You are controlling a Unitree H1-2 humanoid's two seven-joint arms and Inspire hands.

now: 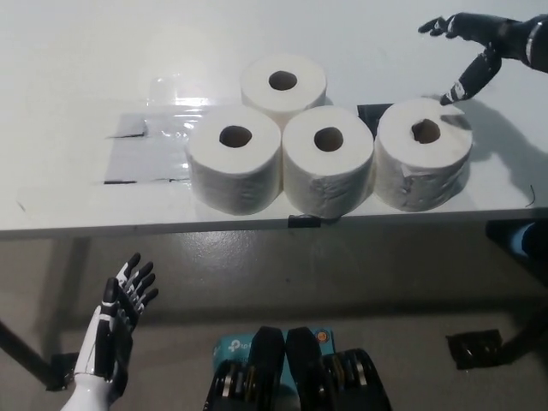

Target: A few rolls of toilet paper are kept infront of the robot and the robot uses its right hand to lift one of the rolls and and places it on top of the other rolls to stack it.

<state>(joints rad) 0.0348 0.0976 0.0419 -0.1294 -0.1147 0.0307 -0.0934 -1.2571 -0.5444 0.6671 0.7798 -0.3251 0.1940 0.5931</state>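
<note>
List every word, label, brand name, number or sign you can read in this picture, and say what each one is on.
"tp": only the start of white lettering on the teal box on the floor under the table; the rest is hidden.
The four toilet paper rolls carry no print.
The tape patches on the table show no text.

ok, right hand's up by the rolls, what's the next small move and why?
Probably bring the right hand down and in over the rightmost roll and close around it. The hand is open, holds nothing, and is up at that roll's far right edge; this roll is nearest to it. The left hand rests open below the table.
</note>
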